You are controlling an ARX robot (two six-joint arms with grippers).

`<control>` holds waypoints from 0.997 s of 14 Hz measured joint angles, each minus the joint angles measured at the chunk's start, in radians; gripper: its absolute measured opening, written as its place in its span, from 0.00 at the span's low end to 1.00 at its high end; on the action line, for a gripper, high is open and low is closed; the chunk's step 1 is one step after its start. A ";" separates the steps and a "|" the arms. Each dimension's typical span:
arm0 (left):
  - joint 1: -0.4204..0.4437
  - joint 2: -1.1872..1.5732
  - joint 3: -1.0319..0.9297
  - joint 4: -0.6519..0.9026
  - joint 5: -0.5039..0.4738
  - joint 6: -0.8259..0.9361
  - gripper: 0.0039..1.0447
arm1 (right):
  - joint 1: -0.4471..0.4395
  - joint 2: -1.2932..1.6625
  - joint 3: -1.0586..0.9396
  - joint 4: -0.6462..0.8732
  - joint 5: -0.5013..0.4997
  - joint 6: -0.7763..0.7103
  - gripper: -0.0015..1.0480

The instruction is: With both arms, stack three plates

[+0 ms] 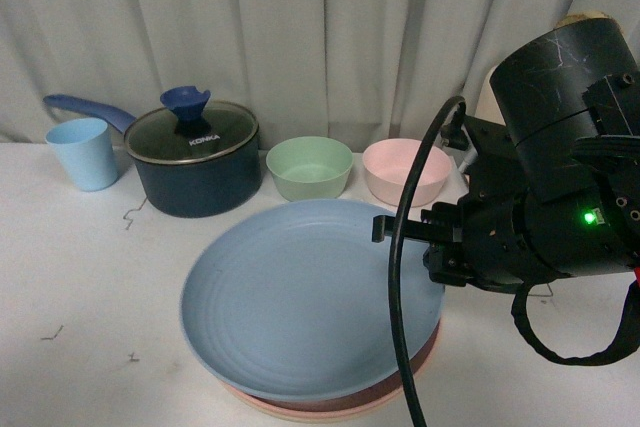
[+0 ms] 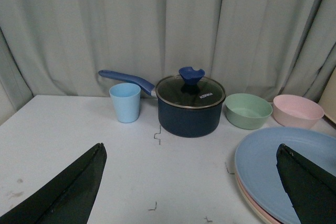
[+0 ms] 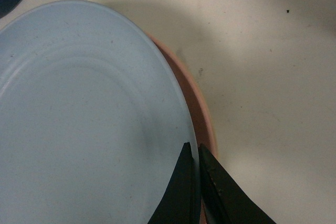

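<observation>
A light blue plate [image 1: 300, 297] lies on top of a pink plate [image 1: 335, 409] in the middle of the white table. The blue plate's right side sits slightly higher, with a dark gap under it. My right gripper [image 1: 385, 230] is partly open at the blue plate's right rim. In the right wrist view this gripper [image 3: 193, 146] straddles the thin rim of the blue plate [image 3: 79, 119], and the pink plate's rim [image 3: 202, 114] shows just outside it. My left gripper [image 2: 190, 147] is open and holds nothing. It hovers left of the blue plate [image 2: 283, 171], which has a pinkish rim [image 2: 251, 199] beneath it.
Along the curtain at the back stand a light blue cup [image 1: 83, 152], a dark blue lidded saucepan [image 1: 195, 162], a green bowl [image 1: 309, 167] and a pink bowl [image 1: 405, 169]. A black cable [image 1: 400, 327] hangs over the plate's right side. Bare table [image 1: 90, 287] lies to the left.
</observation>
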 joint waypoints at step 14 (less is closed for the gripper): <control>0.000 0.000 0.000 0.000 0.000 0.000 0.94 | -0.362 -0.643 -0.322 0.414 -0.073 -0.063 0.78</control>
